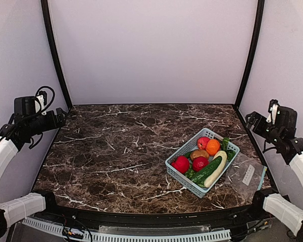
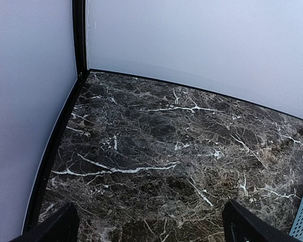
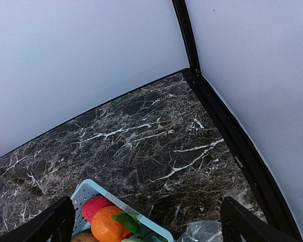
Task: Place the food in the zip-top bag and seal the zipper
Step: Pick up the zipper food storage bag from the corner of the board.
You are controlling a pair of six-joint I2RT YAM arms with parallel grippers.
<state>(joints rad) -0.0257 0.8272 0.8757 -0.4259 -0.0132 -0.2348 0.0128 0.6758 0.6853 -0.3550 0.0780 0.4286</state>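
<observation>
Nearest the top camera, at the near table edge, the white lower links of both arms are seen. At the far left, the left gripper (image 1: 59, 117) is held raised over the left edge of the dark marble table (image 1: 116, 151). Its claw is released: in its wrist view the two black fingers (image 2: 58, 227) are spread wide, and nothing is held between them.

Right of centre, a light blue lattice basket (image 1: 181, 179) is set at an angle on the marble. All the food is contained in it. A red round piece (image 1: 181, 164) is seen at its left end and an orange (image 1: 212, 146) toward the far end. A long cream-white squash (image 1: 217, 169) lies along the right side, with a green cucumber (image 1: 207, 171) just beside it.

Just to the right of the basket, the zip-top bag (image 1: 240, 182) is laid flat near the table's right edge, with its white label (image 1: 248, 174) facing up. The zipper (image 1: 263, 177) runs along the bag's right-hand edge; whether it is sealed cannot be told.

At the far right, the right gripper (image 1: 250, 120) is held raised beyond the bag. It too is released, with its fingers (image 3: 55, 222) wide apart and nothing held between them.
</observation>
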